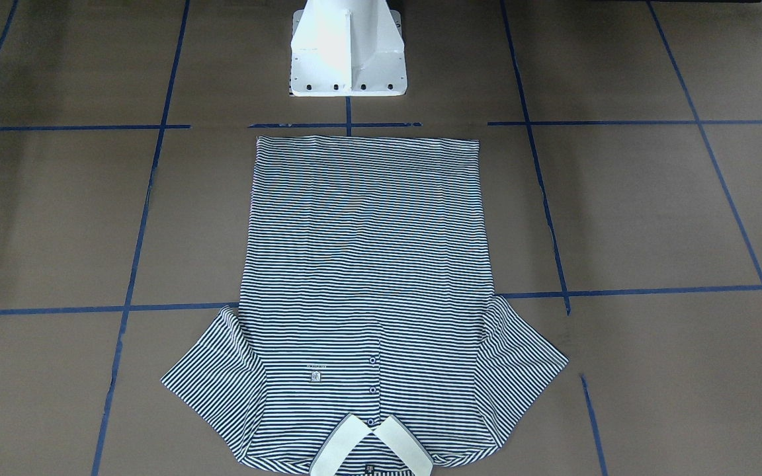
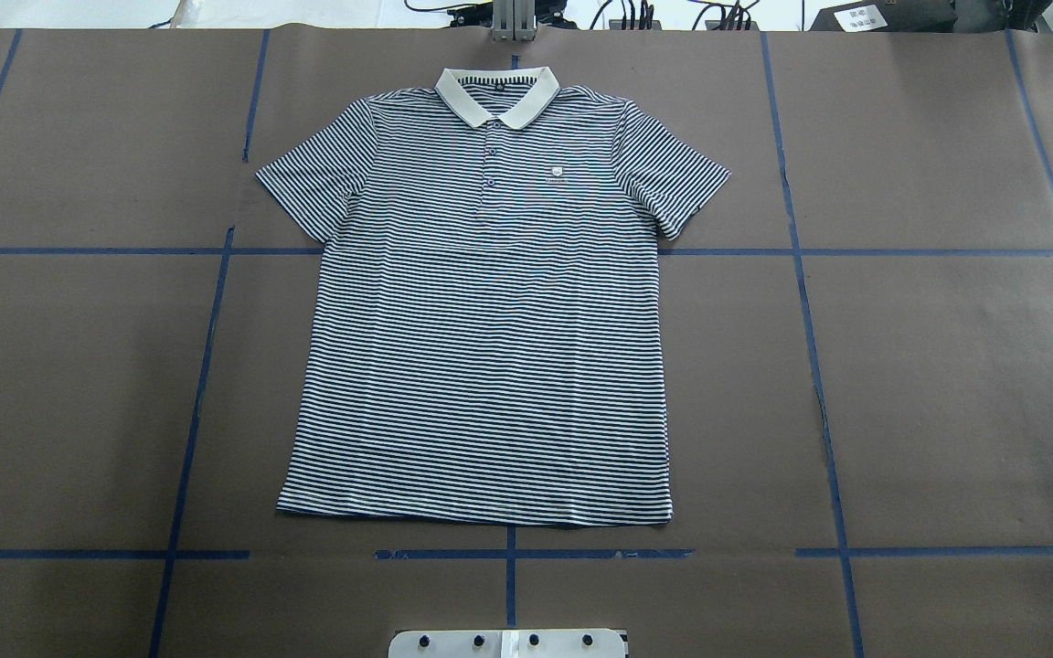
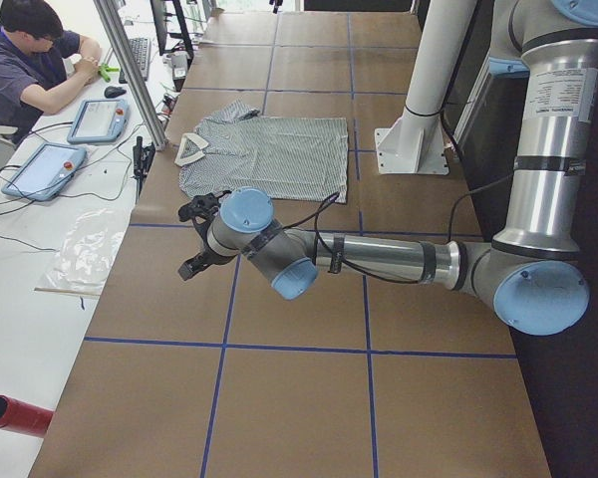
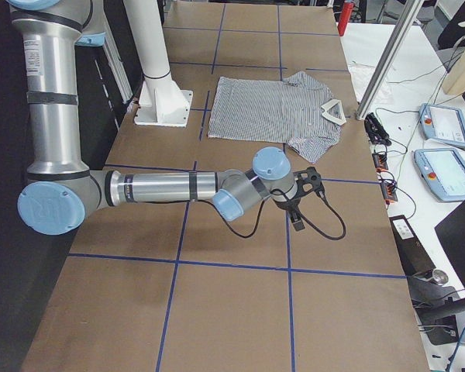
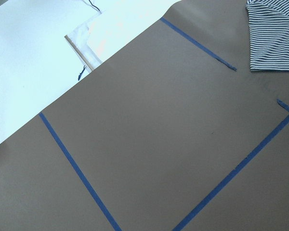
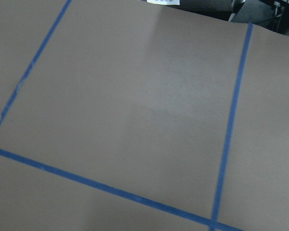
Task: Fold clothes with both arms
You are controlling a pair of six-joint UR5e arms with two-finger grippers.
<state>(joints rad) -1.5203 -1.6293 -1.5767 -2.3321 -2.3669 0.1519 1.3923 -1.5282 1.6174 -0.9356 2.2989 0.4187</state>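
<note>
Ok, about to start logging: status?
Left pincer, right pincer out wide, state unclear. Polo shirt flat, unfolded. Nothing on it.

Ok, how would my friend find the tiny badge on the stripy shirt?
Look at the big brown table with blue tape lines; one striped polo shirt lies flat in its middle. Find its white collar at the end far from the robot, then go just below it, beside the row of dark buttons. The badge is the only small white patch on the stripes.
</note>
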